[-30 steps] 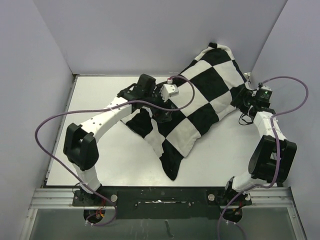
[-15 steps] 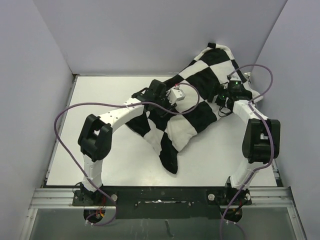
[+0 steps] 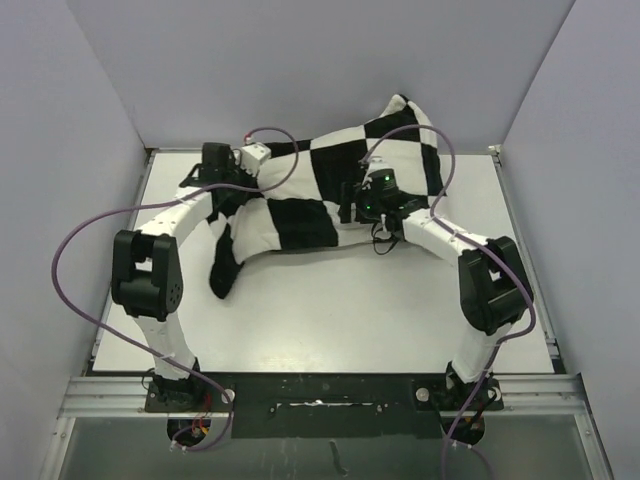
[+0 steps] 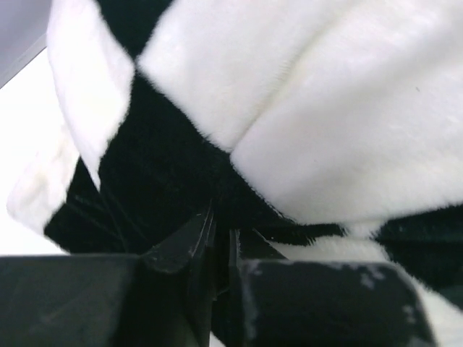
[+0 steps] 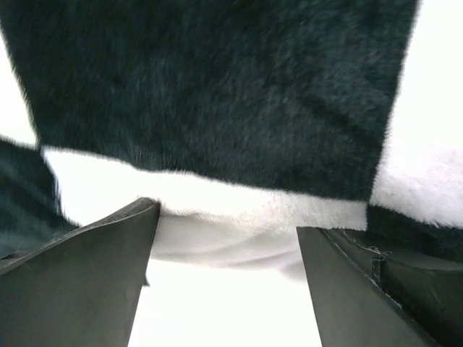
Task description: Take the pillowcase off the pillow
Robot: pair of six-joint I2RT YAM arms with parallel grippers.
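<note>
The pillowcase, checked in big black and white squares, lies stretched across the back of the table from the left to the far right corner. The pillow is hidden inside it. My left gripper is at the cover's left part. The left wrist view shows this gripper shut on a pinch of black fabric. My right gripper is at the cover's near edge. Its jaws stand open, with the furry white hem lying between the fingertips. A smoother pale fold shows under that hem.
The white table is closed in by grey walls at the back and on both sides. Purple cables loop off both arms. A loose black corner of the cover hangs toward the near left.
Both arms have swung left, and the cover has been dragged left and toward the back. The left gripper has shut on the fabric. The right gripper moved from the right end to the near edge.
</note>
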